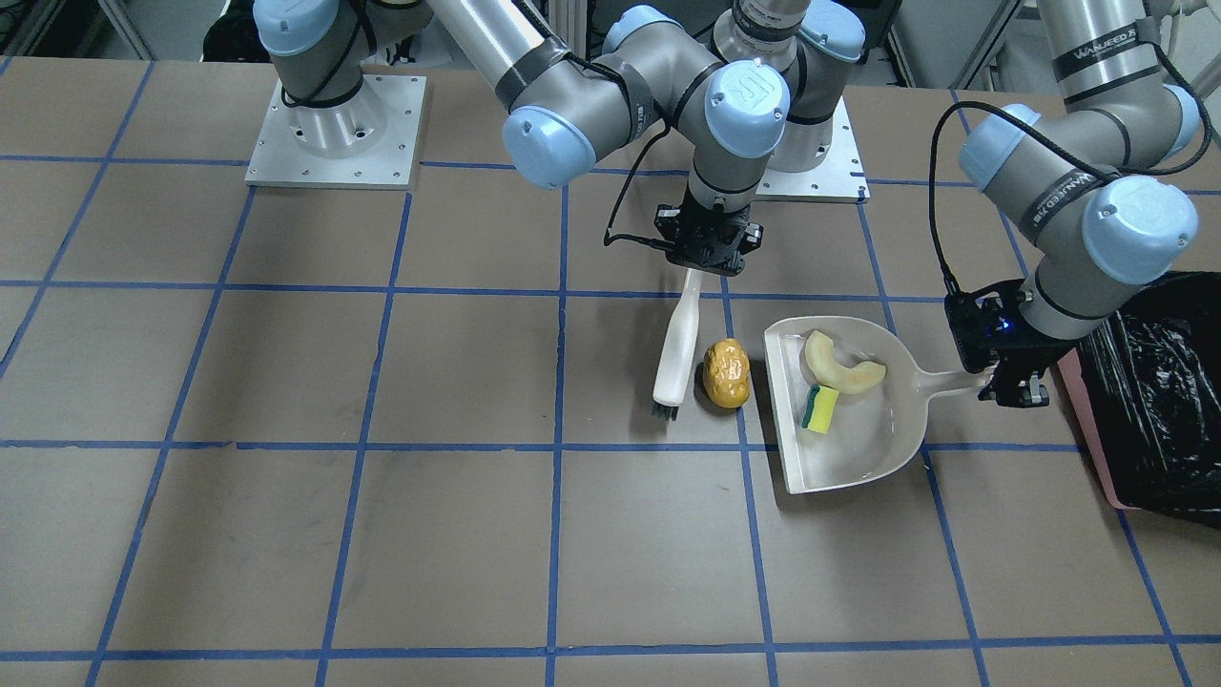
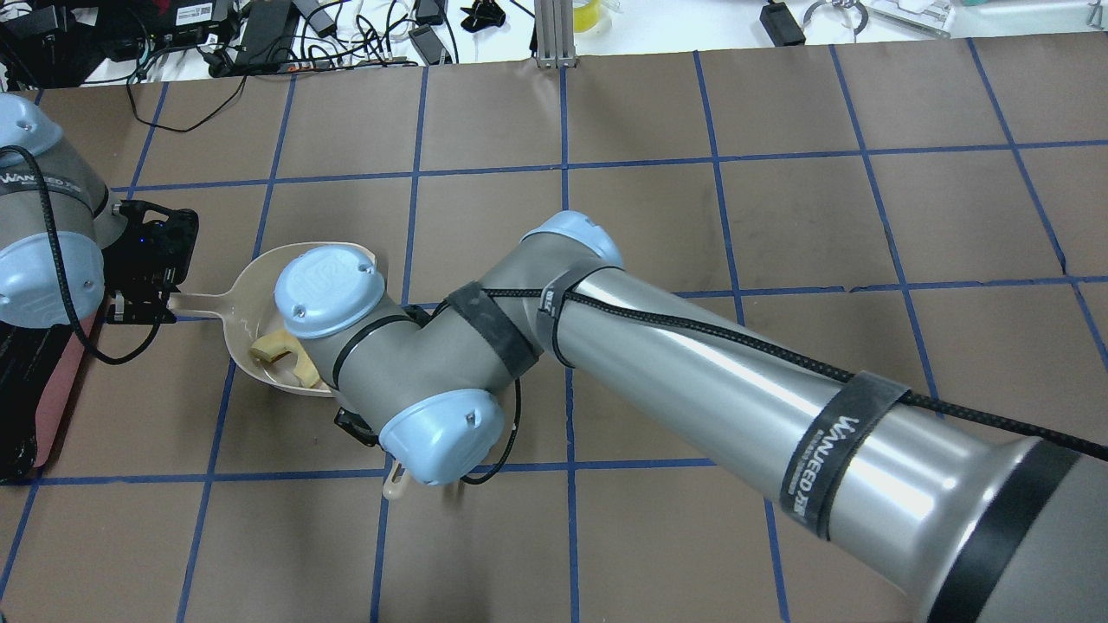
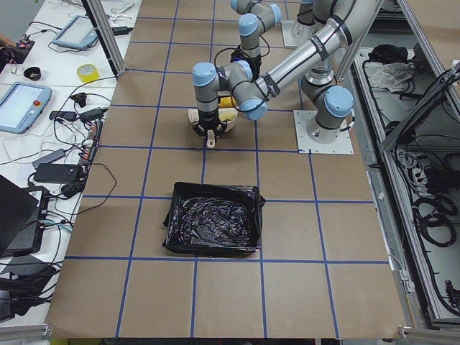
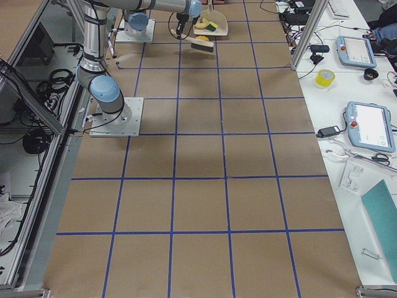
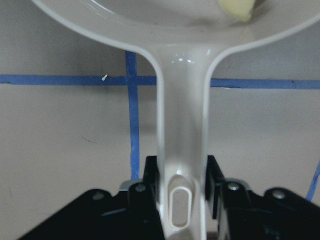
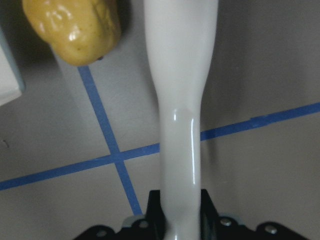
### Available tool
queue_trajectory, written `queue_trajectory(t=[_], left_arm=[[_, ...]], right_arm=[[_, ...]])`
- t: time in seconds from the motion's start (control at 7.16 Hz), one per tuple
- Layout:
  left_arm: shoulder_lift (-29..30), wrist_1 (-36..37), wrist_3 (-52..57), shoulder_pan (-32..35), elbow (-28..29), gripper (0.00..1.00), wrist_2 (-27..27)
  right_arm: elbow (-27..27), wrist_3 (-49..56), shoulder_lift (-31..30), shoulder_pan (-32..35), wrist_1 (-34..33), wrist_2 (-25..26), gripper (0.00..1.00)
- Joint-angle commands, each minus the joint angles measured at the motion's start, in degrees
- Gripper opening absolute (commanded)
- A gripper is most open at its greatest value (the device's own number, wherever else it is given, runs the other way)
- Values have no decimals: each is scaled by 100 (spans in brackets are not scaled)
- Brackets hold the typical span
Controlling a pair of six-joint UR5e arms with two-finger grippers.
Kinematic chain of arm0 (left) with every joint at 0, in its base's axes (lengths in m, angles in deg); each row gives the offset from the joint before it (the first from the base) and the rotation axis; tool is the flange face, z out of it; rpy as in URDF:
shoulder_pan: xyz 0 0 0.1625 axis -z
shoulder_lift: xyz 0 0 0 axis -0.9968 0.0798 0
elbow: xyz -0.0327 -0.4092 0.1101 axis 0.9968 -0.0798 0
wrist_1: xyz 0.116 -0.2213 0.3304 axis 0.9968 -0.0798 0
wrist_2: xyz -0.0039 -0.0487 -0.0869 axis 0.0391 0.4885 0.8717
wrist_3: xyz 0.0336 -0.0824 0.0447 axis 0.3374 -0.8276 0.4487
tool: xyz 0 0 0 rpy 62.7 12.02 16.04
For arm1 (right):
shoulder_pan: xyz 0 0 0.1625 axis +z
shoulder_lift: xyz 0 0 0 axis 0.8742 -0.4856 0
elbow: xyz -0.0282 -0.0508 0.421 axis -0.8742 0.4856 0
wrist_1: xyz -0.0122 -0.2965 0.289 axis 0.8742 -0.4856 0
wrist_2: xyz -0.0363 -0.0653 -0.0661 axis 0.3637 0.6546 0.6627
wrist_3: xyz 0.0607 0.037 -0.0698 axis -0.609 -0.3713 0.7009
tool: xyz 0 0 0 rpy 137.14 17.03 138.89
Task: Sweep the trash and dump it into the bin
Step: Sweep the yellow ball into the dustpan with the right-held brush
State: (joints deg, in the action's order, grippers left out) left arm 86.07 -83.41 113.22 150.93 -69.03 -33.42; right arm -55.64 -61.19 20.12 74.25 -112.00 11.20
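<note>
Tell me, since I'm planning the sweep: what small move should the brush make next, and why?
Probably sweep the brush toward the dustpan: the orange-yellow lump lies between it and the pan's mouth, while the crescent slice and sponge are already inside.

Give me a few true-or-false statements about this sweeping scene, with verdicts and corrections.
1. The crescent slice lies in the dustpan. True.
2. The orange-yellow lump is in the dustpan too. False: it sits on the table, between the brush and the dustpan.
3. The left pincer grips the dustpan's handle. True.
4. The right pincer is empty. False: it is shut on the brush's handle.
5. The sponge lies on the table. False: it is in the dustpan, beside the slice.
</note>
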Motion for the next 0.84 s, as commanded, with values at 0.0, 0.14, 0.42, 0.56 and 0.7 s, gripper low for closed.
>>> queue_trajectory(t=[0.0,0.14,0.42,0.56,0.7], left_arm=[[-45,525,-8,6,-275,0,-85],[-45,536,-34,15,-293,0,-85],[-54,527,-69,76,-302,0,-85],[-54,527,-183,129,-302,0,-85],[-45,527,-236,164,-302,0,-50]], right_arm=[[-4,-16,251,139,-412,9,0],[-4,-16,225,139,-378,79,0],[-4,-16,216,139,-360,106,0],[-13,-16,225,139,-377,80,0],[-4,-16,251,139,-403,89,0]])
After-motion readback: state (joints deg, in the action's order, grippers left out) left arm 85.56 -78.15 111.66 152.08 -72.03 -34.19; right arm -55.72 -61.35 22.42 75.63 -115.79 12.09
